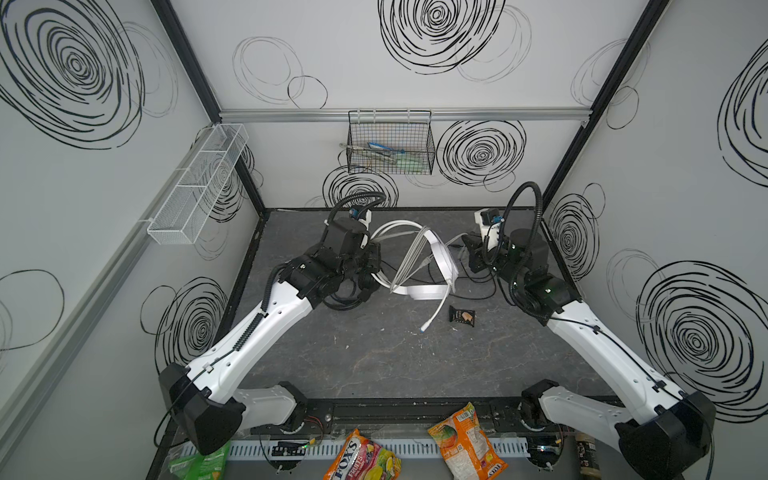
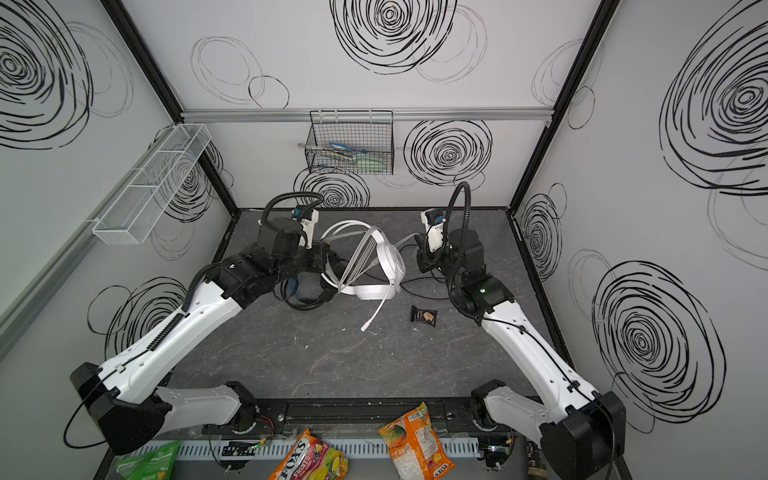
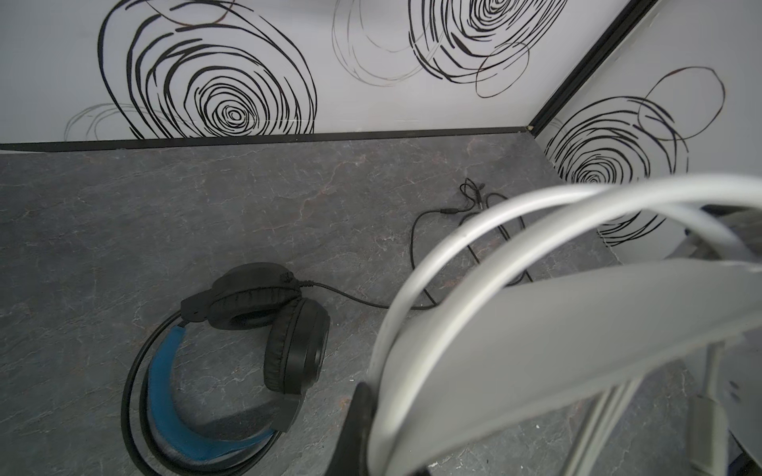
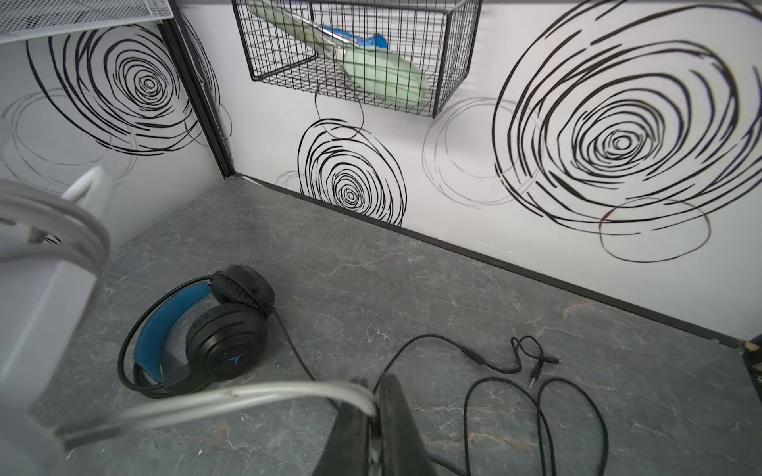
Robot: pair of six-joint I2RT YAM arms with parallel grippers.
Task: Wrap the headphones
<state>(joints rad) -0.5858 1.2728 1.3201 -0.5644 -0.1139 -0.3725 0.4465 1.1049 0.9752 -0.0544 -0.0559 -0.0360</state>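
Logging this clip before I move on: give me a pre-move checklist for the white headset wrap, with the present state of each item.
1. The left claw shut on the headband of the white over-ear headset: ok.
2. The right claw pinching the white cable: ok.
3. That cable fully wound: not ok; its plug end hangs loose.
4. The black over-ear headset with blue-lined headband wrapped: not ok; its thin black cable sprawls loose.
5. The small black snack wrapper apart from the plug end: ok.

top views look down overhead; wrist views sit low, sharing the black headset (image 3: 297, 346)
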